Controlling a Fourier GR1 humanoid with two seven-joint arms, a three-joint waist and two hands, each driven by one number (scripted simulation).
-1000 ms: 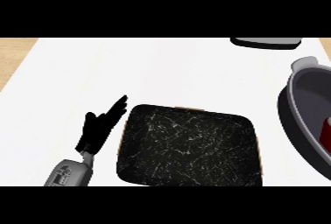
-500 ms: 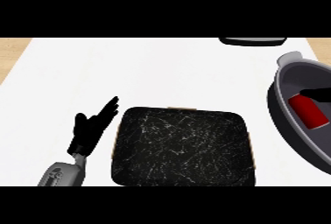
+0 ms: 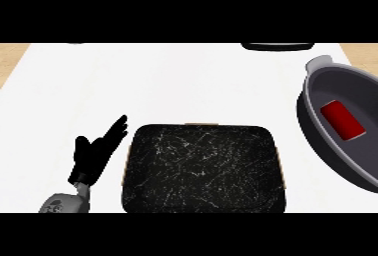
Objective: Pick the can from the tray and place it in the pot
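Observation:
A red can (image 3: 343, 119) lies on its side inside the grey pot (image 3: 317, 125) at the right edge of the head view. The black speckled tray (image 3: 203, 167) with a thin wooden rim sits at the lower middle and holds nothing. My left hand (image 3: 96, 155) stands just left of the tray, fingers straight and pointing up and to the right, holding nothing. My right hand does not show in this view.
A dark, flat object (image 3: 277, 46) is cut off by the top edge at the far right of the white counter (image 3: 170, 80). Wooden floor shows past the counter's far left corner (image 3: 13, 57).
The view has shifted, so the pot and the red can inside it show more fully. My left hand keeps its open pose beside the tray.

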